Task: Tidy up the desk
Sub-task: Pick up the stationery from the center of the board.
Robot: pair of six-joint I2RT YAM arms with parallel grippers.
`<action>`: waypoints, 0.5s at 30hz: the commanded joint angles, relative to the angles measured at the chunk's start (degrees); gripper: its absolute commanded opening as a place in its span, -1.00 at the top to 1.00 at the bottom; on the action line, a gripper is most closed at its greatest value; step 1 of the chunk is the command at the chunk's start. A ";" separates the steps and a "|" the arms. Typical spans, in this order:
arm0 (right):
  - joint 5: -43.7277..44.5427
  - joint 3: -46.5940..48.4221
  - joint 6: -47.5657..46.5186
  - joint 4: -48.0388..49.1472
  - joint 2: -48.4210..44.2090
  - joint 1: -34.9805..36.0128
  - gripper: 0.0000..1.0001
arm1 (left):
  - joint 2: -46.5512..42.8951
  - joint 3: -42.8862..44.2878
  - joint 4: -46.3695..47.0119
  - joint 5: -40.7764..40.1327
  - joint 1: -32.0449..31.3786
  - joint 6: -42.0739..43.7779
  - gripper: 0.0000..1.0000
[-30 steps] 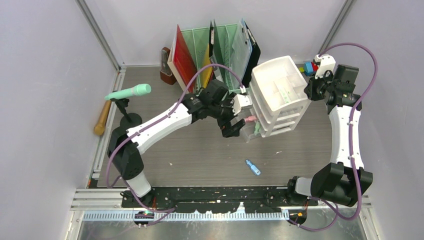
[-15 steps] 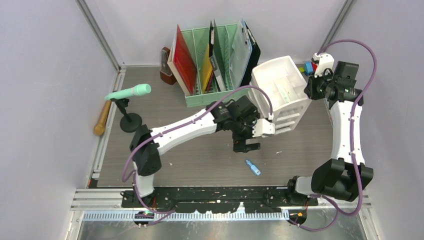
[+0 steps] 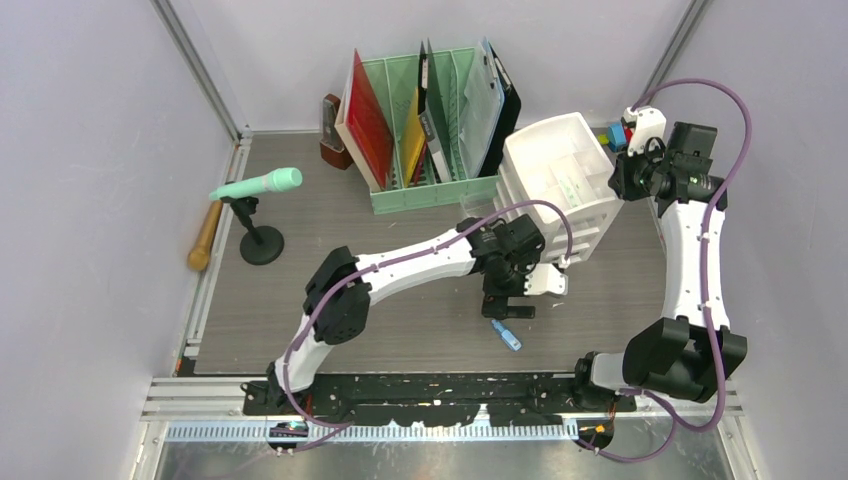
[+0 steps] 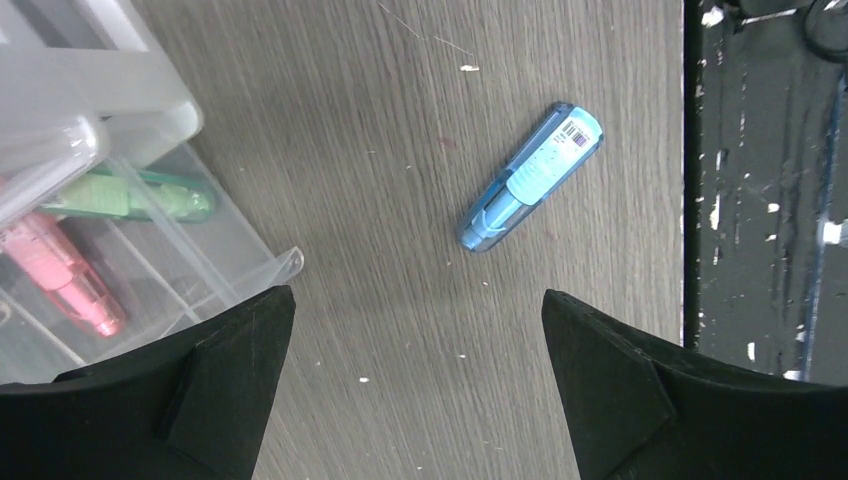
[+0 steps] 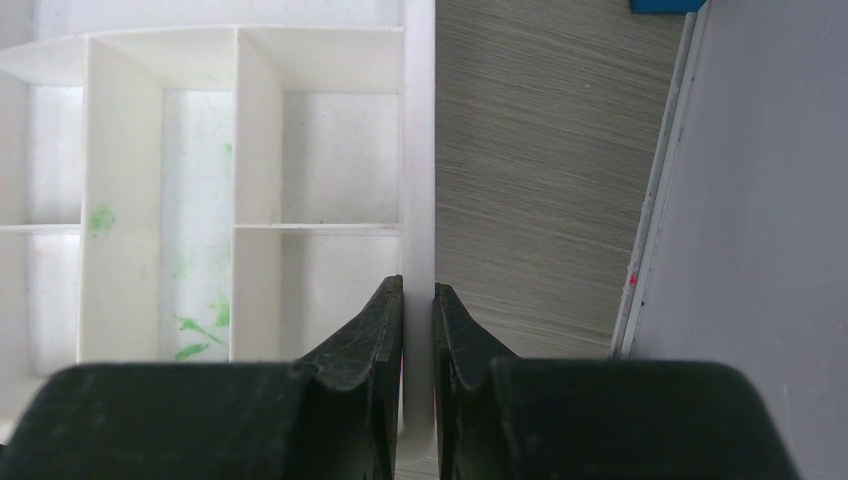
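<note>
left tool (image 4: 415, 295): wide open, empty; I'd shift toward 1 o'clock, straddle blue marker (image 4: 530, 178) across its width
right tool (image 5: 418, 292): pinched on drawer unit (image 5: 420, 150) wall

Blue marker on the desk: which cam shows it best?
Left wrist: the blue marker lies large and sharp, barcode label visible. Top external shows it small, close to the left hand. Right wrist misses it.

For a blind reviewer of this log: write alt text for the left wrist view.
A blue marker lies flat on the wood-grain desk, just ahead of the left gripper, which is wide open. At left, a clear drawer holds a pink marker and a green marker.
</note>
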 commanded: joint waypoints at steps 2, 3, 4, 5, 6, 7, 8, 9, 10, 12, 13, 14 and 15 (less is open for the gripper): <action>0.35 -3.26 -1.38 -4.80 -0.22 0.72 0.99 | 2.72 0.37 0.31 -0.09 -2.41 6.70 -0.95; 0.26 -3.38 -1.29 -4.71 -0.22 0.70 0.99 | 3.30 0.14 0.75 -0.79 -3.00 8.01 -0.95; 0.17 -3.58 -1.24 -4.64 -0.22 0.81 0.99 | 3.82 -0.01 0.87 -1.21 -3.44 9.17 -0.95; 0.11 -3.78 -1.16 -4.54 -0.22 0.79 0.99 | 4.24 -0.18 1.09 -1.49 -3.69 10.20 -0.95; 0.08 -3.86 -1.14 -4.48 -0.26 0.78 0.99 | 4.58 -0.36 1.38 -1.62 -3.99 11.10 -0.95; 0.06 -3.99 -1.14 -4.42 -0.32 0.83 0.99 | 4.86 -0.54 1.47 -1.52 -4.23 11.87 -0.94; 0.06 -4.35 -1.17 -4.25 -0.36 0.75 0.99 | 5.01 -0.71 1.62 -1.43 -4.45 12.54 -0.94; 0.01 -4.70 -1.15 -4.13 -0.45 0.71 0.99 | 5.25 -0.90 1.68 -1.38 -4.79 13.10 -0.93; -0.01 -4.89 -1.08 -3.81 -0.51 0.74 0.99 | 5.51 -1.04 1.69 -1.34 -5.10 13.68 -0.91; -0.14 -5.40 -0.96 -3.46 -0.52 0.75 0.99 | 6.08 -1.76 1.79 -1.38 -5.92 14.64 -0.90; -0.37 -5.53 -0.83 -3.37 -0.45 0.78 0.99 | 6.30 -2.43 2.37 -1.98 -6.38 14.98 -0.90; -0.51 -5.57 -0.71 -3.38 -0.42 0.81 0.99 | 6.56 -3.17 3.11 -2.87 -6.90 15.20 -0.90; -0.79 -5.64 -0.65 -3.34 -0.45 0.77 0.99 | 6.75 -3.84 3.86 -3.58 -7.31 15.39 -0.89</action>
